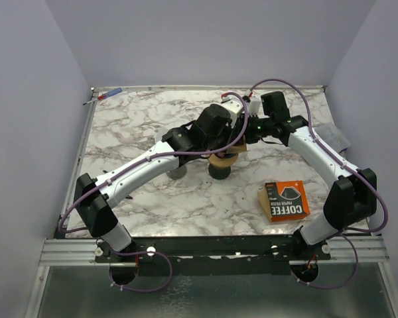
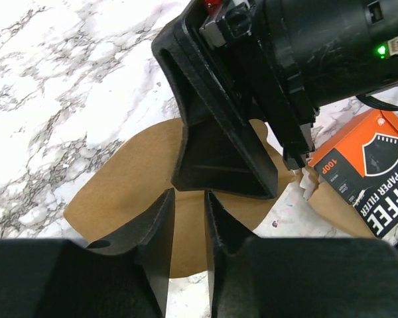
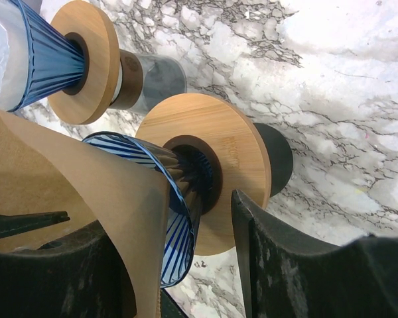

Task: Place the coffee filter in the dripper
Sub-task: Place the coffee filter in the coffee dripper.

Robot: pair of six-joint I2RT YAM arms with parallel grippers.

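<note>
Marble tabletop: left gripper nearly pressed together over the brown filter, pinch unconfirmed; filter drapes over the dripper rim, not seated; right gripper half spread astride both, grip indeterminate. Judgement: steady dripper, ease paper point-first down the cone, no creasing.

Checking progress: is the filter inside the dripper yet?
Not seated: the filter lies across the dripper rim, mostly outside it.

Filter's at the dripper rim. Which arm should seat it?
Probably left: the left gripper is nearly closed at the filter edge. The right gripper stands half open astride the dripper rim and does not seem to pinch the paper.
</note>
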